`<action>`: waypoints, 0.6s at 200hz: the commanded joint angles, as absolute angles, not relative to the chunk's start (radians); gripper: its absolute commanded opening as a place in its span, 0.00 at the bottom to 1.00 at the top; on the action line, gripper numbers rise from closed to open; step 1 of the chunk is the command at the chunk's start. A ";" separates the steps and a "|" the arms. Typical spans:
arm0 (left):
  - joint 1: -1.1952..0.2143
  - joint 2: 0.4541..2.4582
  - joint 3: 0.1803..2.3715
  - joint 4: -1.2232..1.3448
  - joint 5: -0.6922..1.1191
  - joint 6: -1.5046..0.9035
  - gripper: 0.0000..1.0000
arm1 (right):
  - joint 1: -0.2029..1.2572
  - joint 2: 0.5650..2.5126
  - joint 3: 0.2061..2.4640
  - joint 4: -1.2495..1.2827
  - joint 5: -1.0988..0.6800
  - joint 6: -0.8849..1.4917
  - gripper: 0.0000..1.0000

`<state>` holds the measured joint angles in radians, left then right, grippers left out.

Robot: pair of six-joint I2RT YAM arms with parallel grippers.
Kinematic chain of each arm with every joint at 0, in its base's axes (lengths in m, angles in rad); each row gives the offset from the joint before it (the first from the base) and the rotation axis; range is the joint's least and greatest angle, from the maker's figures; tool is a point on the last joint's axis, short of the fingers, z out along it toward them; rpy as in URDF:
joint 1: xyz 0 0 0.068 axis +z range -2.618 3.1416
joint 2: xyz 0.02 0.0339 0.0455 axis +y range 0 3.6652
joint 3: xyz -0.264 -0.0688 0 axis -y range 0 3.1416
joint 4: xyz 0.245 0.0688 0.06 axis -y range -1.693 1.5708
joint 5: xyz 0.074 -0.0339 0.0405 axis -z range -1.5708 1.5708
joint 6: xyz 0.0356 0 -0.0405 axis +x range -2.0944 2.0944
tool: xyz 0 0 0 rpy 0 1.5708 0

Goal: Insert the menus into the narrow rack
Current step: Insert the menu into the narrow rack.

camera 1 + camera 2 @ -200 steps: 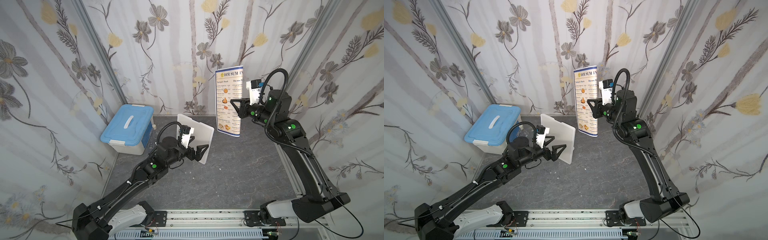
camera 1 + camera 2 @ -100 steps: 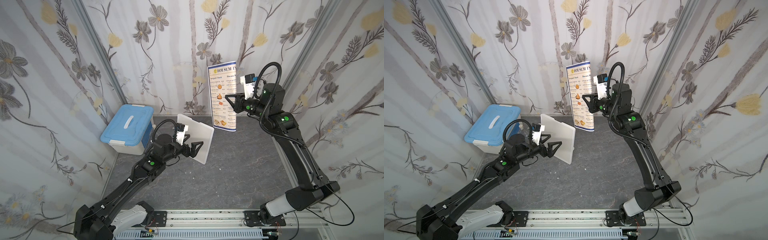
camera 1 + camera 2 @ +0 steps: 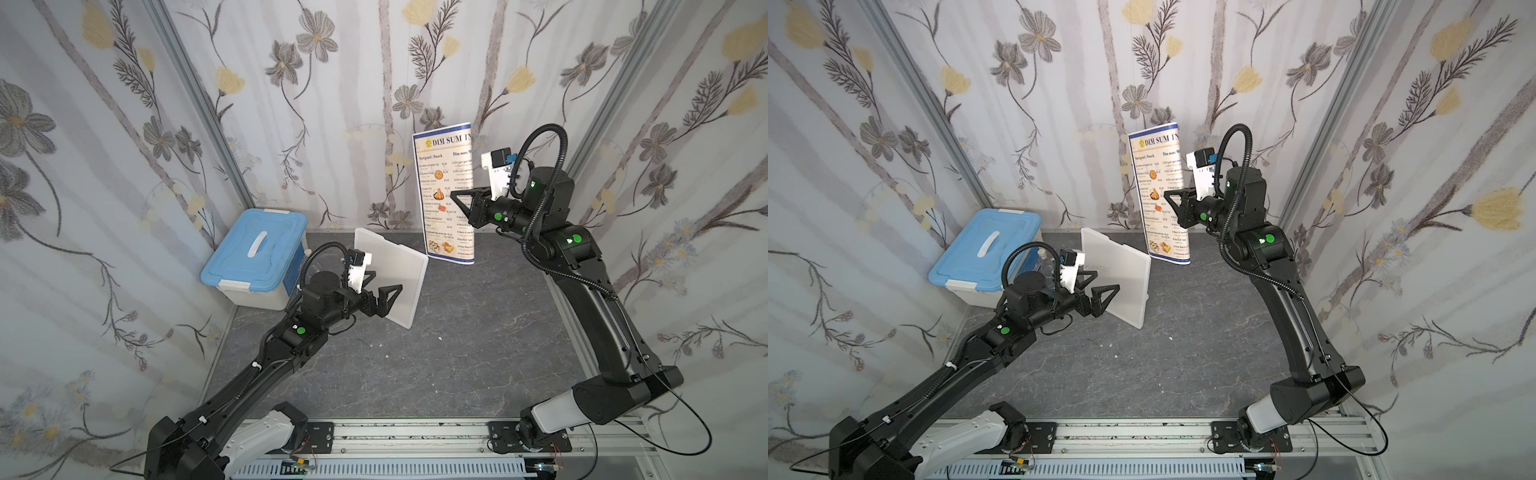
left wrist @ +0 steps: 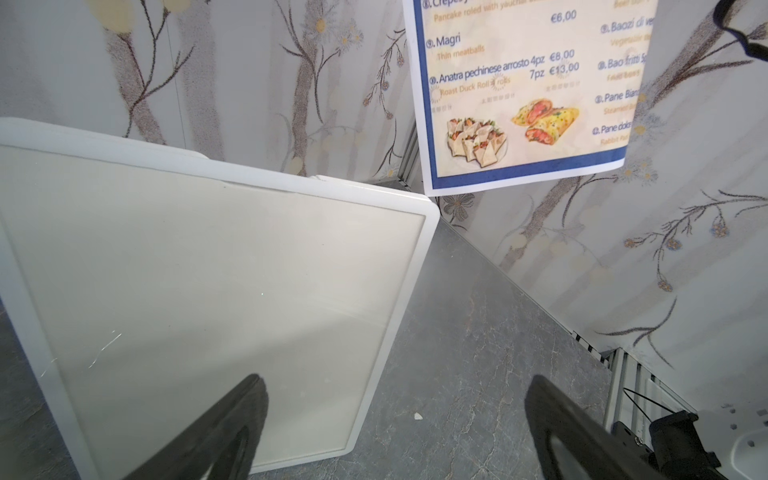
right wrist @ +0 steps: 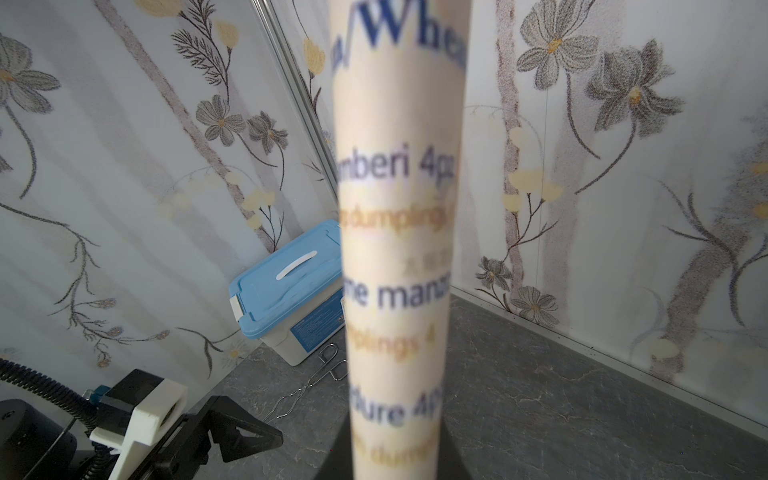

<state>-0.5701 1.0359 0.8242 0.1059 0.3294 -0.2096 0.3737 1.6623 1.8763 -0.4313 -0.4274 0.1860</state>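
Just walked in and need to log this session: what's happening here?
The right fingers pinch the DIM SUM INN menu by its edge, holding it upright in the air near the back wall. The left fingers are open close to the white rack, which stands on edge on the table. Nothing is inserted yet.

The blue-edged menu [image 3: 442, 195] hung upright and curled in the air, near the flat white rack [image 3: 401, 266] standing tilted on the worktop [image 3: 457, 353].
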 commanded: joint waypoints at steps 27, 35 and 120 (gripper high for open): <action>-0.564 1.043 0.821 0.141 0.331 -0.201 1.00 | 0.375 1.647 1.862 -0.413 -0.460 0.170 0.17; -0.562 1.042 0.820 0.141 0.331 -0.200 1.00 | 0.375 1.645 1.861 -0.413 -0.464 0.172 0.17; -0.558 1.025 0.811 0.140 0.325 -0.196 1.00 | 0.376 1.649 1.858 -0.410 -0.500 0.178 0.17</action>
